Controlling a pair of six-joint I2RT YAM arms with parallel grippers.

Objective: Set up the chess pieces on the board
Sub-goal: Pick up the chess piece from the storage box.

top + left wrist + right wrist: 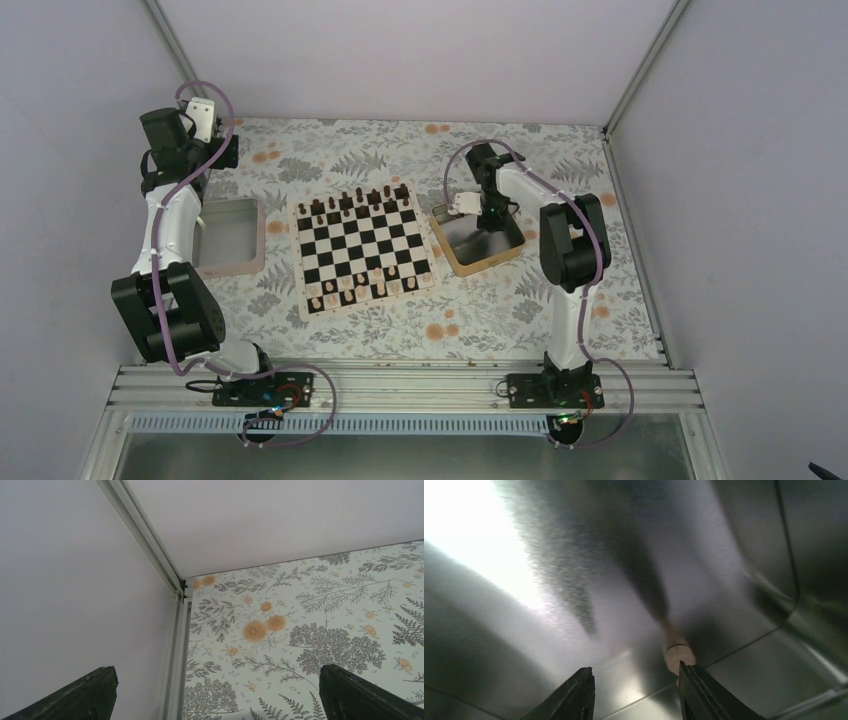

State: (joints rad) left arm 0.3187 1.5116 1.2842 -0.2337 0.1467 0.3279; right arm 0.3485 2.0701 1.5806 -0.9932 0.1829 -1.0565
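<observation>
The board lies mid-table, with dark brown pieces along its far rows and light tan chess pieces along its near rows. My right gripper reaches down into the gold tin tray. In the right wrist view it is open just above the tray floor. One light tan piece lies there, touching the inner tip of the right finger. My left gripper is raised at the far left corner. In the left wrist view it is open and empty, over the floral tablecloth.
A pale pinkish-rimmed tray sits left of the board. The gold tray's shiny wall rises close to the right of my right gripper. The enclosure's corner post and walls stand by my left gripper.
</observation>
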